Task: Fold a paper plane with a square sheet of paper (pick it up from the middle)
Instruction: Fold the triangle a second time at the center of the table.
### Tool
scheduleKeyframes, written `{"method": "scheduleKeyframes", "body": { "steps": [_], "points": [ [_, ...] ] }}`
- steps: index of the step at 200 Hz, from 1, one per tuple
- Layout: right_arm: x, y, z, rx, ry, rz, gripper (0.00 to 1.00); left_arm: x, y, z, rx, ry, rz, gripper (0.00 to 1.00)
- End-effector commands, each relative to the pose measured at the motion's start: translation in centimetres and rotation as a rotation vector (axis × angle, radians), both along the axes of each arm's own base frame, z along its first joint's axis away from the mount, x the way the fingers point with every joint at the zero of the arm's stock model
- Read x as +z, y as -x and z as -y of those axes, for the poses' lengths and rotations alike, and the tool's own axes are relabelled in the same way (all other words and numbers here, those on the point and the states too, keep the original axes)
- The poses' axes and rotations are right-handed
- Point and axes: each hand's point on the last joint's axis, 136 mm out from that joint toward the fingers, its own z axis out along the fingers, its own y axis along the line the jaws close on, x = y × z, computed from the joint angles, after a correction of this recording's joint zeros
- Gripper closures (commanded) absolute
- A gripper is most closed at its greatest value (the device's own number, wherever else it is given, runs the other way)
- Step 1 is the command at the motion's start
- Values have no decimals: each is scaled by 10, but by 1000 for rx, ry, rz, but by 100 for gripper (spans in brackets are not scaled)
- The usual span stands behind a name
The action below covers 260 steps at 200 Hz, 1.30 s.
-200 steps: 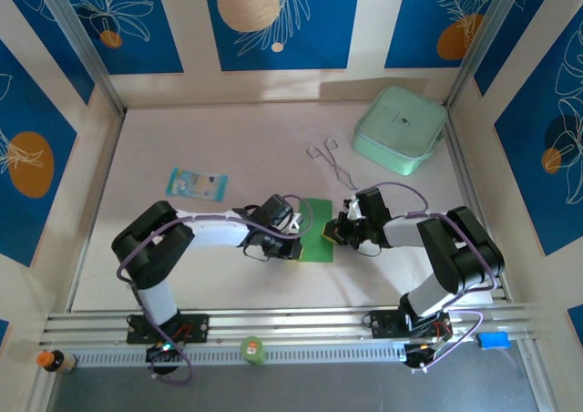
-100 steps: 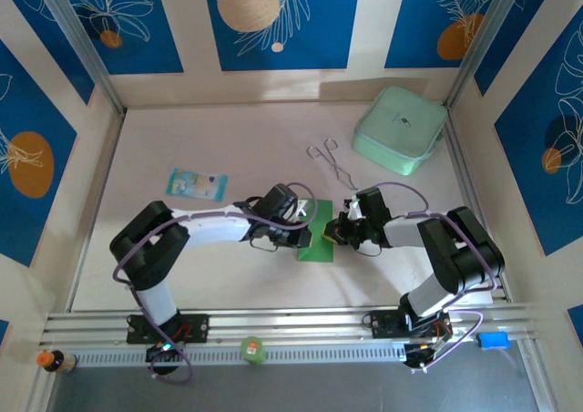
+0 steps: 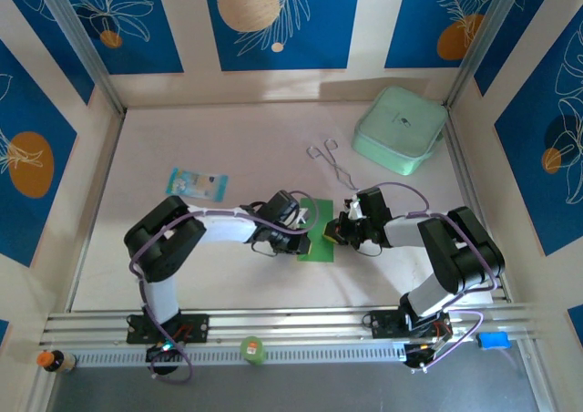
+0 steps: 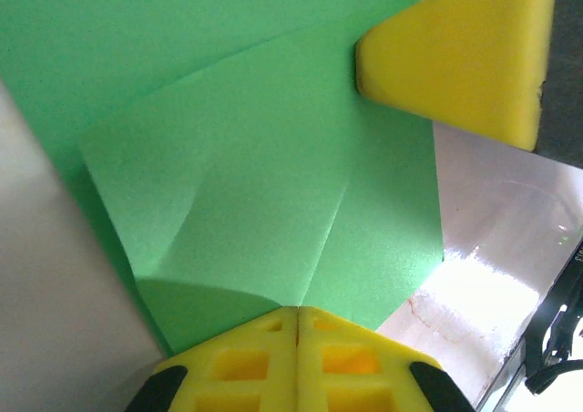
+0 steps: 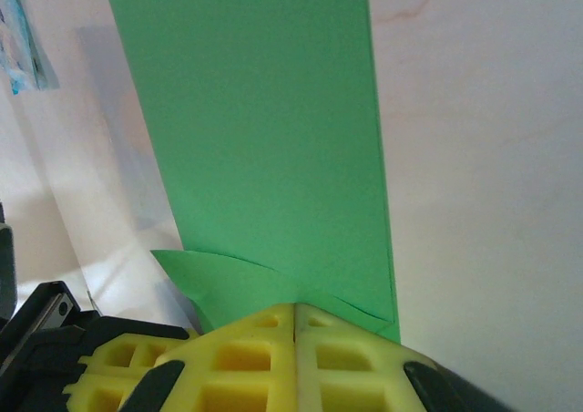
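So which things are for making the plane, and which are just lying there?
For the plane: green paper sheet, left gripper, right gripper, both pinching it.
Just lying there: mint-green box, light-blue packet, metal tongs.

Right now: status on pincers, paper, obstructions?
Left pincer shut on the square sheet of paper, corner flap folded over. Right pincer shut on its edge. Metal tongs lie apart, farther back.

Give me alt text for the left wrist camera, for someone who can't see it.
Green paper, with a folded flap and creases, over a pale table; the left gripper is shut on its near edge. A second yellow finger touches the paper at upper right.
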Motion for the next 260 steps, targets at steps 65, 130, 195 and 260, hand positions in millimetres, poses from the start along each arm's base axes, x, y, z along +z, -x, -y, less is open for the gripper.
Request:
{"method": "scheduleKeyframes", "body": {
  "steps": [65,130,195,260],
  "points": [
    [-20,15,16,-26,71,-73,100,-3,23,-31,-68,-103,9,99],
    [-21,15,16,-26,70,-76,100,36,10,-15,-76,-25,122,99],
    [-15,12,14,-19,56,-58,100,19,-12,-5,-35,-89,131,98],
    [21,-7,-4,44,-10,27,100,-18,6,-22,-52,-160,64,100]
  ]
}}
